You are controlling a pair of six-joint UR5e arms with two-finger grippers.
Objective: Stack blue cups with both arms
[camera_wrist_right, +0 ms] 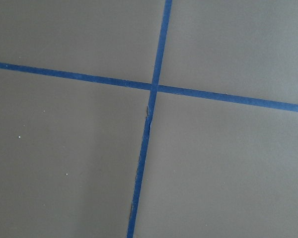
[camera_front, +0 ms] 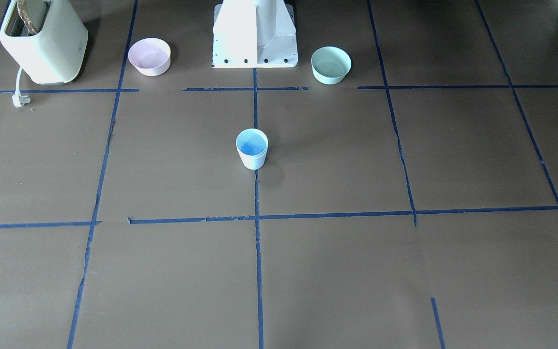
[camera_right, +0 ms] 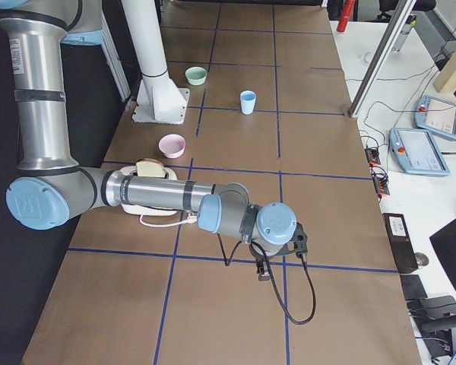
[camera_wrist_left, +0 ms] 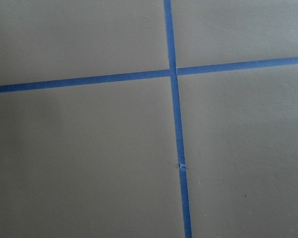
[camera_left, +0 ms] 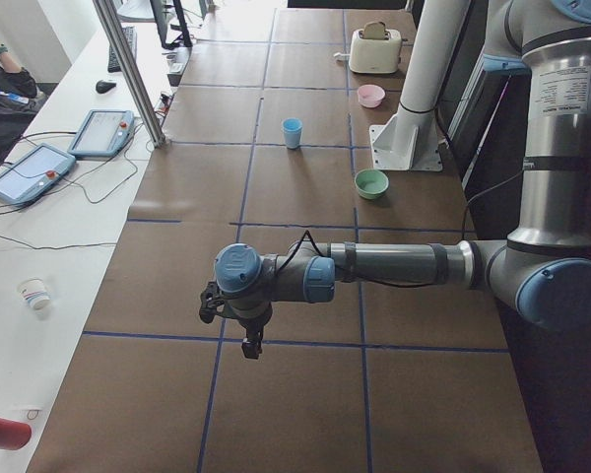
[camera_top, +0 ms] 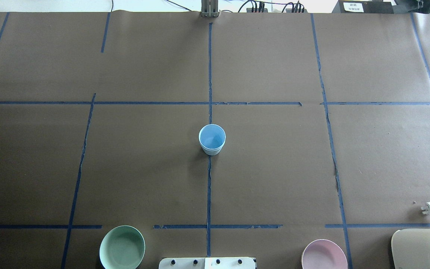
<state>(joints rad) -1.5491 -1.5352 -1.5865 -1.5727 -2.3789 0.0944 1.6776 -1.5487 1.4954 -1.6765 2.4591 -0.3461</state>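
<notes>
One light-blue cup (camera_front: 252, 149) stands upright on the blue tape centre line in the middle of the table; it also shows in the overhead view (camera_top: 212, 139) and in both side views (camera_left: 292, 131) (camera_right: 248, 101). Only one cup shape shows; I cannot tell if a second one sits inside it. The left arm (camera_left: 394, 264) reaches out over the table's left end, its gripper (camera_left: 248, 347) pointing down, far from the cup. The right arm (camera_right: 159, 190) does the same at the right end, with its gripper (camera_right: 264, 274) pointing down. I cannot tell if either gripper is open or shut. Both wrist views show only brown paper and blue tape.
A pink bowl (camera_front: 149, 56) and a mint-green bowl (camera_front: 331, 64) flank the white pedestal (camera_front: 255, 34). A cream toaster (camera_front: 41, 41) holding bread stands beside the pink bowl, its plug (camera_front: 20, 99) on the table. A metal post (camera_left: 128, 69) stands at the table's far edge.
</notes>
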